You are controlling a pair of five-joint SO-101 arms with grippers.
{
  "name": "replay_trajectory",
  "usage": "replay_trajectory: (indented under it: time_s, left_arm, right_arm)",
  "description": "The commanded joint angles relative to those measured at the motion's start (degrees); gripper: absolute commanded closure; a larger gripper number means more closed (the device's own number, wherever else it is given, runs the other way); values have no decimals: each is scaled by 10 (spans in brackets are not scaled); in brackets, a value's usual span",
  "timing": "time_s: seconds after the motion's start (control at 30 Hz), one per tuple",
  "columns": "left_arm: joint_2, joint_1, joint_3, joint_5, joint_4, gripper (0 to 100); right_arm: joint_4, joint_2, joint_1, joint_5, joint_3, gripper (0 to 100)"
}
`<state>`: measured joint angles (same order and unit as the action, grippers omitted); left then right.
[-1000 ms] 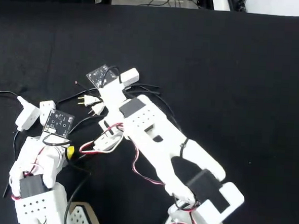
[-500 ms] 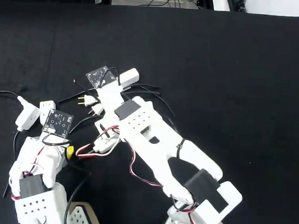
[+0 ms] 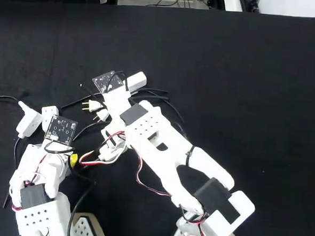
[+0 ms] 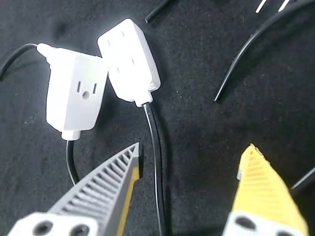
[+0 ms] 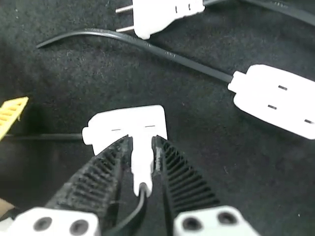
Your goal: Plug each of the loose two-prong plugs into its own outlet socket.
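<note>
My right gripper (image 5: 141, 142) is shut on a flat white plug (image 5: 129, 129) held at a white outlet socket, which lies under its front end, its cord running back between the fingers. Beyond it lie a loose two-prong plug (image 5: 165, 11) and another white outlet socket (image 5: 275, 101). From above, two white plugs (image 3: 96, 110) sit beside the right arm's wrist (image 3: 117, 98). My left gripper (image 4: 193, 150) stands open above a cord, just short of a white three-hole outlet (image 4: 76, 93) and a white two-slot outlet (image 4: 129, 59), which lie side by side. These outlets (image 3: 35, 118) are at the table's left.
Black cords (image 4: 155, 147) run across the cloth among the outlets and plugs. The left gripper's yellow fingertip (image 5: 12, 112) shows close to the held plug. A white block (image 3: 136, 80) lies by the right arm's wrist camera. The far and right parts of the black table (image 3: 245, 75) are bare.
The right arm's body has swung slightly to the left while its gripper end stayed over the plugs. The left arm has not moved.
</note>
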<state>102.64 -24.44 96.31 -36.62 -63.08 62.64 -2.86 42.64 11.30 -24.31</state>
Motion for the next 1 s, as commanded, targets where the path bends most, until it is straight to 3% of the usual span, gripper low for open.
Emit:
replay_trajectory:
  time_s: [0.0,0.4,0.8,0.97]
  left_arm:
    - [0,-6,12,-4,6,686]
    - [0,-5,12,-4,5,686]
    - [0,-4,12,-4,5,686]
    - [0,-4,12,-4,5,686]
  right_arm:
    - [30,-28,-21,0,-6,986]
    - [-23,-31,-48,-19,-7,986]
    - [-33,-26,-18,-16,-7,986]
    - [-18,37,-53,-22,-6,986]
